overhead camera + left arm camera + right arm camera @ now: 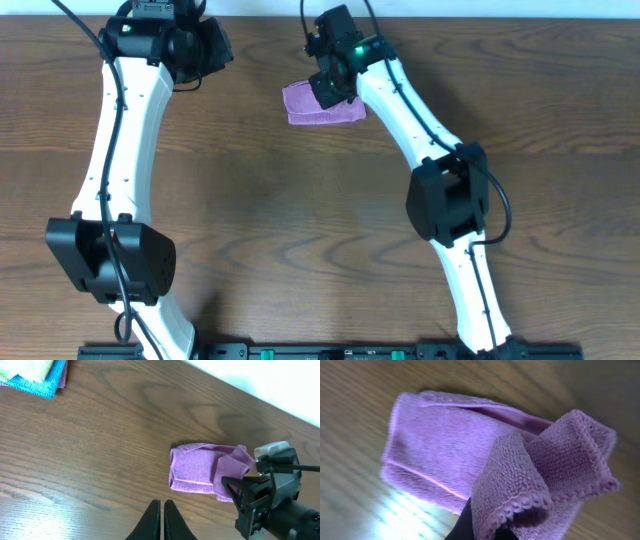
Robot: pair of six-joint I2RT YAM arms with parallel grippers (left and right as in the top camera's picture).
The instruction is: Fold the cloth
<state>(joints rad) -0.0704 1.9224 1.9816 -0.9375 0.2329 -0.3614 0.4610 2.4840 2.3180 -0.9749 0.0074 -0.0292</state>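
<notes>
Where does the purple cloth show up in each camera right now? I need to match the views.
Overhead: the purple cloth lies upper centre, partly under the right hand.
Left wrist: it lies right of centre, with the right hand at its right end.
Right wrist: it fills most of the frame, one corner raised.
Shared landmark: the raised corner pinched by the right hand.

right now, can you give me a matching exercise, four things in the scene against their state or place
Things:
1. purple cloth
2. left fingers
3. right fingers
4. blue cloth

States or places:
a. pinching a raised cloth corner
b. closed together, holding nothing
c. in a stack, at the top corner of the left wrist view
d. partly folded on the table

Pairs: 1-d, 2-b, 3-a, 4-c
</notes>
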